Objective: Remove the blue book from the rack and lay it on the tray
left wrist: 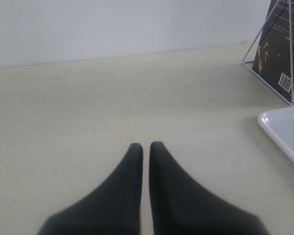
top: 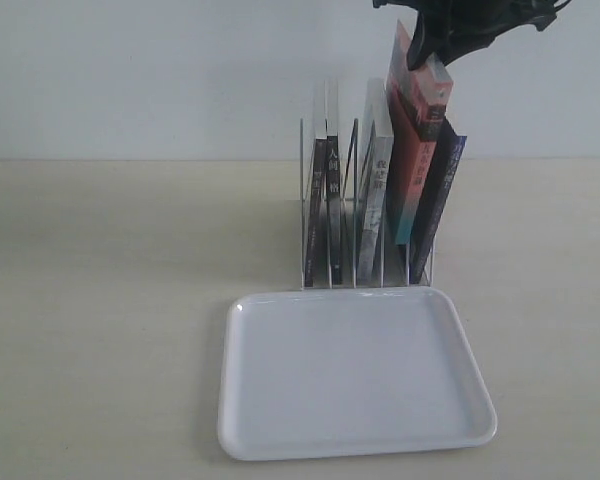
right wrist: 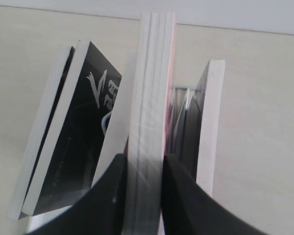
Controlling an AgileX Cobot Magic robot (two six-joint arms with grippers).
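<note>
The white wire rack (top: 305, 205) holds several upright books behind the white tray (top: 350, 375). My right gripper (top: 426, 52) is shut on the top of a thick red-spined book (top: 416, 150), raised above its neighbours and tilted. In the right wrist view the fingers (right wrist: 112, 196) clamp its white page block (right wrist: 147, 112), pink cover on one side. The blue book (top: 442, 195), with its dark navy spine, leans in the rightmost slot beside the held book, not gripped. My left gripper (left wrist: 146, 146) hovers shut over bare table, holding nothing.
A grey-spined book (top: 376, 200) and black-covered books (top: 325, 205) fill the other slots. The left wrist view shows the rack's end wire (left wrist: 290, 49), a black cover with a barcode (left wrist: 277, 54) and a tray corner (left wrist: 286, 129). A pale wall stands behind the table.
</note>
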